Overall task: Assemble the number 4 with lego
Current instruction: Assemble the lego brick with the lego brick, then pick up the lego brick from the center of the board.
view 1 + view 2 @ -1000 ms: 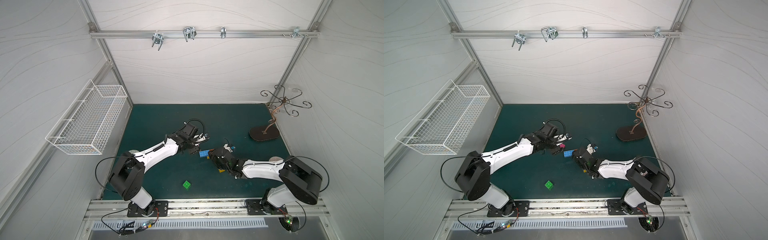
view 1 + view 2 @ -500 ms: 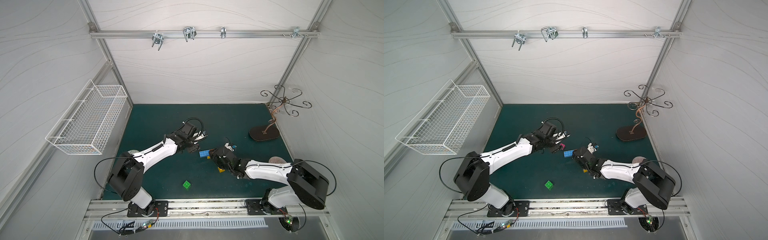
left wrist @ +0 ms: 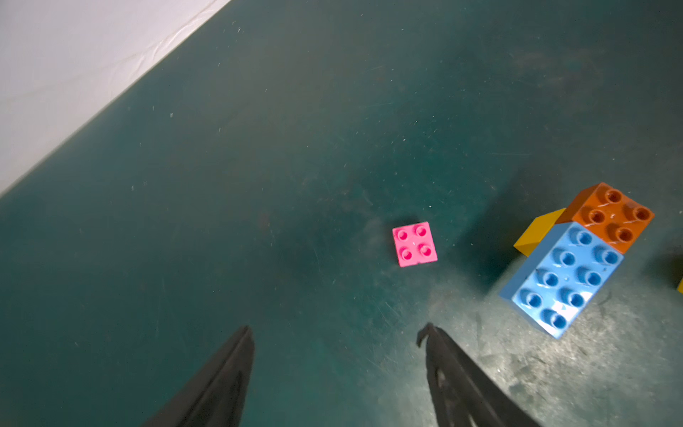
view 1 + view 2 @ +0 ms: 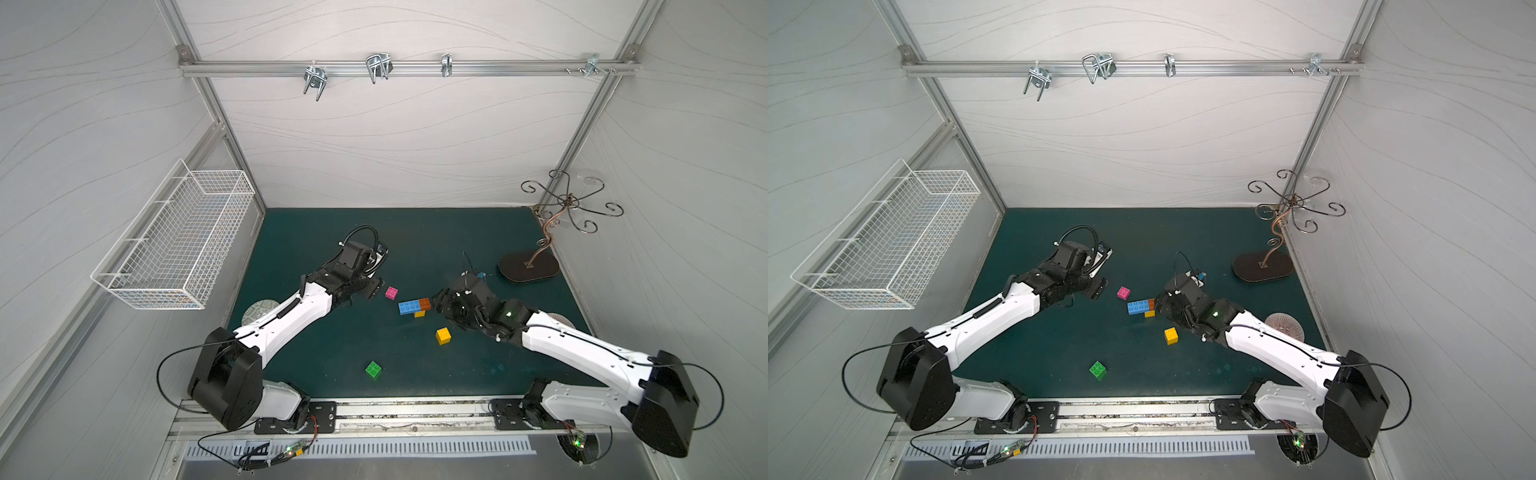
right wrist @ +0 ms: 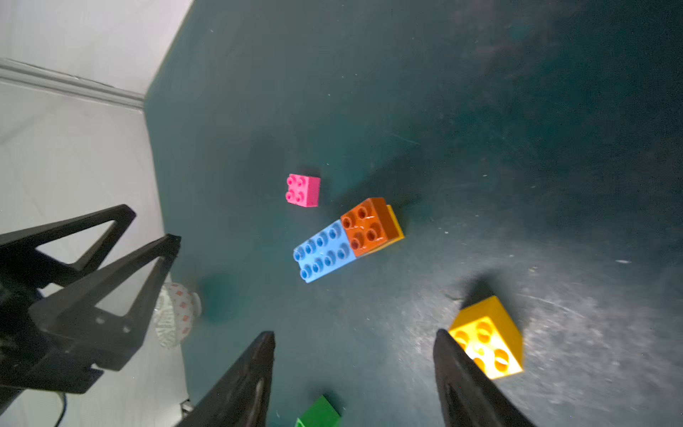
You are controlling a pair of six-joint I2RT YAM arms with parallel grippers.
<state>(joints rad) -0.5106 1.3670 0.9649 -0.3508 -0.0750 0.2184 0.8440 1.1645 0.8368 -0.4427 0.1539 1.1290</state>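
Blue brick [image 4: 409,306] and orange brick [image 4: 424,304] sit end to end, studs up, mid-desk [image 4: 311,232]. A yellow brick [image 3: 537,234] pokes out from beneath the orange end (how firmly the three are joined cannot be told). Pink brick [image 4: 391,293] lies loose just beside the blue one, toward the back wall, not touching it. Second yellow brick [image 4: 443,336] lies apart, nearer the front; green brick [image 4: 373,369] further forward still, alone.

Left jaws stand wide with nothing between them, near the pink brick. Right jaws are also apart and hold nothing. They are close by the orange end, and in the right wrist view the second yellow brick lies just outside one finger [image 5: 458,380].

Wire basket [image 4: 174,245] on the left wall; metal stand [image 4: 528,268] in the back right corner.
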